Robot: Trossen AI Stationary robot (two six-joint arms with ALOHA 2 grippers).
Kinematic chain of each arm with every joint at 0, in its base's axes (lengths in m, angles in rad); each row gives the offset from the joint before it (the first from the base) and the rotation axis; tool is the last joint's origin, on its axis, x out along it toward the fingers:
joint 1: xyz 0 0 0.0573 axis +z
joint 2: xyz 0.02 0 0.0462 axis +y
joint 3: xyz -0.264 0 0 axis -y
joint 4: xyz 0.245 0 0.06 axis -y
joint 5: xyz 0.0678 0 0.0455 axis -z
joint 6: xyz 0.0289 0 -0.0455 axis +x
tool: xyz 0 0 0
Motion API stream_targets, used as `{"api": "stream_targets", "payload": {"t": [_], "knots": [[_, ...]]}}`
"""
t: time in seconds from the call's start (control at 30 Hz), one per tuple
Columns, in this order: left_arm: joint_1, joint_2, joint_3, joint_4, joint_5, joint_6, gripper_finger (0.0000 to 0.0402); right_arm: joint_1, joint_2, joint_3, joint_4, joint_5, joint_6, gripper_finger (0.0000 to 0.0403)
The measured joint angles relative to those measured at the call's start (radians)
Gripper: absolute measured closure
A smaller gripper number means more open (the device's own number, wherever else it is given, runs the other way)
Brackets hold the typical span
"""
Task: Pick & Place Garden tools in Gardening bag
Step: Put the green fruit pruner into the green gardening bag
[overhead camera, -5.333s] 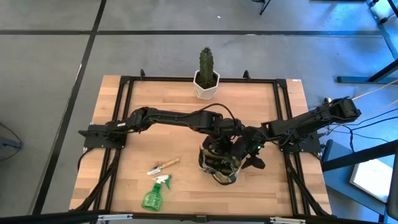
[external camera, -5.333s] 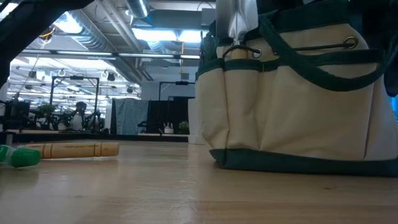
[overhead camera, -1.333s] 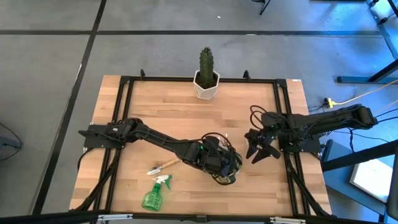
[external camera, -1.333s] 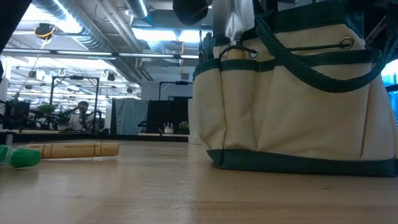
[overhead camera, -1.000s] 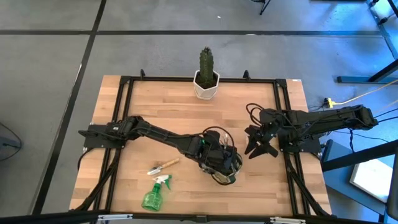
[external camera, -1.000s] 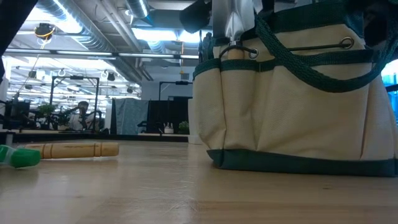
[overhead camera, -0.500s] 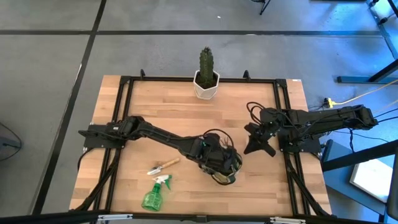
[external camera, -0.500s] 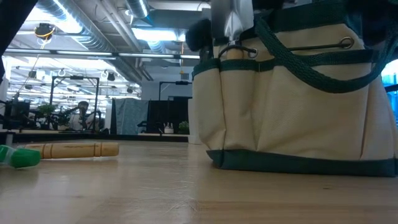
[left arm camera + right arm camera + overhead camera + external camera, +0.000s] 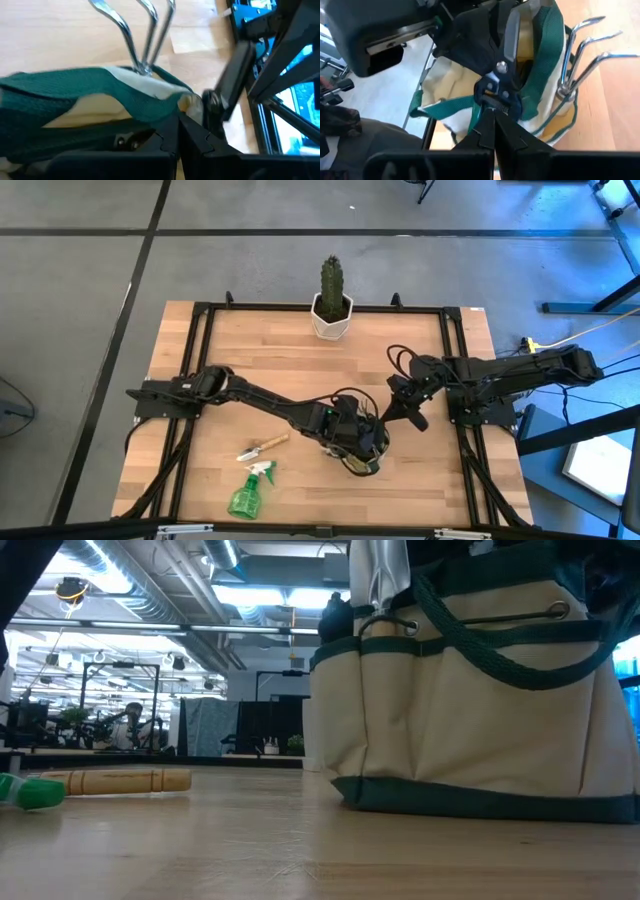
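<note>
The bag (image 9: 355, 445) stands near the front middle of the counter (image 9: 300, 350), with the left gripper (image 9: 350, 435) down at its top, fingers together on the green rim cloth as far as the left wrist view shows; the right gripper (image 9: 400, 412) sits just beside the bag's right side, fingers shut and empty. The shears (image 9: 501, 75) stand blades-up in the bag and a fork (image 9: 580, 55) pokes its tines out of a side pocket. The trowel (image 9: 263, 446) and the spray bottle (image 9: 247, 492) lie on the counter left of the bag, not yet packed. The main risk, I judge, is the soft bag: a pull on the rim by the left arm could tip or drag it, spilling the shears or knocking the fork loose. The right fingers are close to the fork tines and loop handle, so a careless move could snag either. The bottle may roll if nudged, and the round trowel handle could slip from a shallow pinch
</note>
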Motion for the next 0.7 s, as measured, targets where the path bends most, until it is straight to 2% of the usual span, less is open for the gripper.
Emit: {"api": "stream_targets", "payload": {"t": [0.17, 0.43, 0.7], "knots": [[0.008, 0.000, 0.000, -0.023, -0.004, 0.003, 0.0400, 0.000, 0.044, 0.000, 0.065, 0.011, 0.029, 0.0402], [0.012, -0.018, 0.002, -0.014, -0.018, 0.046, 0.0400, 0.000, 0.047, 0.000, 0.069, 0.003, 0.053, 0.0402], [0.013, -0.032, 0.002, 0.070, -0.006, 0.112, 0.0400, 0.025, 0.047, 0.000, 0.071, -0.015, 0.058, 0.0402]]}}
